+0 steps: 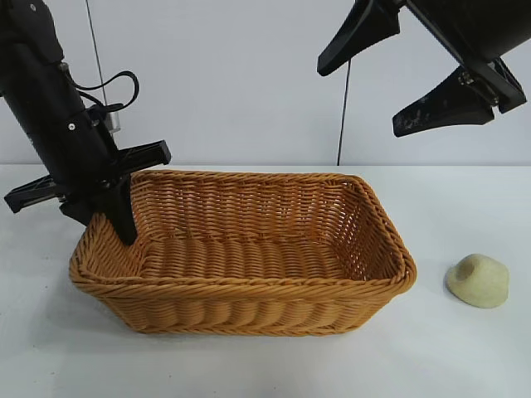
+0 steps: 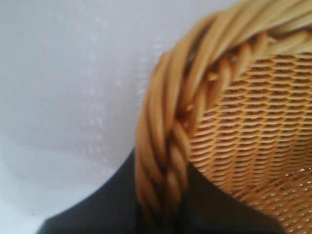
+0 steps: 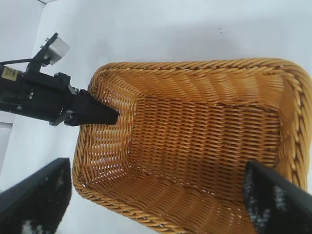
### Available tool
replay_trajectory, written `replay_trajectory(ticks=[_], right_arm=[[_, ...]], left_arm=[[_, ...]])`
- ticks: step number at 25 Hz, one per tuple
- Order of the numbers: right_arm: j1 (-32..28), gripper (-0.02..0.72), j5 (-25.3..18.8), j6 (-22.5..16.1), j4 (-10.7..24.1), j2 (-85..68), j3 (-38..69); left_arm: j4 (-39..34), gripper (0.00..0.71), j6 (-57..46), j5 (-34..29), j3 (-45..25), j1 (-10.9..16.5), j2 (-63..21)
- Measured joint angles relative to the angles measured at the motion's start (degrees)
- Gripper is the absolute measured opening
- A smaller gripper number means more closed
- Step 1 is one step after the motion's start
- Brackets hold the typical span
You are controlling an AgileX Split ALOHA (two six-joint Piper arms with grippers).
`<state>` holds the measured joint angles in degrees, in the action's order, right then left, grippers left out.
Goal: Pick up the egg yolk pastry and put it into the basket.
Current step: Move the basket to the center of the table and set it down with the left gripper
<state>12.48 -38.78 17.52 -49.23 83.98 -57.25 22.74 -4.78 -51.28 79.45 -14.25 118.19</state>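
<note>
A small pale cream-yellow dome of egg yolk pastry (image 1: 478,280), dimpled on top, sits on the white table (image 1: 465,356) below the right claw (image 1: 390,79), which hangs wide apart, empty. The left claw (image 1: 124,217) clamps the orange-tan wicker basket (image 1: 249,294) rim.

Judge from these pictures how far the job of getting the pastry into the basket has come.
Done: the left gripper is clamped on the basket rim at its left end. In hand: the right gripper hangs open, high above the basket. Left: the egg yolk pastry lies on the table, right of the basket, ungrasped.
</note>
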Motion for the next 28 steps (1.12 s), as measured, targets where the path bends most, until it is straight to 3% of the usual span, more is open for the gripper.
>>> replay_trajectory(ticks=[12,14,19,20,23,28], right_arm=[[0.00,0.678,-0.07,0.00,0.00,0.00,0.00],[0.00,0.678,-0.07,0.00,0.00,0.00,0.00],[0.00,0.678,-0.07,0.00,0.00,0.00,0.00],[0.00,0.678,-0.07,0.00,0.00,0.00,0.00],[0.00,0.678,-0.07,0.00,0.00,0.00,0.00],[0.00,0.678,-0.07,0.00,0.00,0.00,0.00]], left_arm=[[0.16,0.103,0.06,1.58,0.00,0.00,0.00],[0.72,0.178,0.06,1.58,0.00,0.00,0.00],[1.29,0.510,0.06,1.86,0.22,0.00,0.00],[1.35,0.548,0.06,1.97,0.29,0.00,0.00],[1.26,0.603,0.06,1.29,0.88,0.00,0.00],[-2.63,0.621,0.16,-5.83,6.47,0.00,-1.05]])
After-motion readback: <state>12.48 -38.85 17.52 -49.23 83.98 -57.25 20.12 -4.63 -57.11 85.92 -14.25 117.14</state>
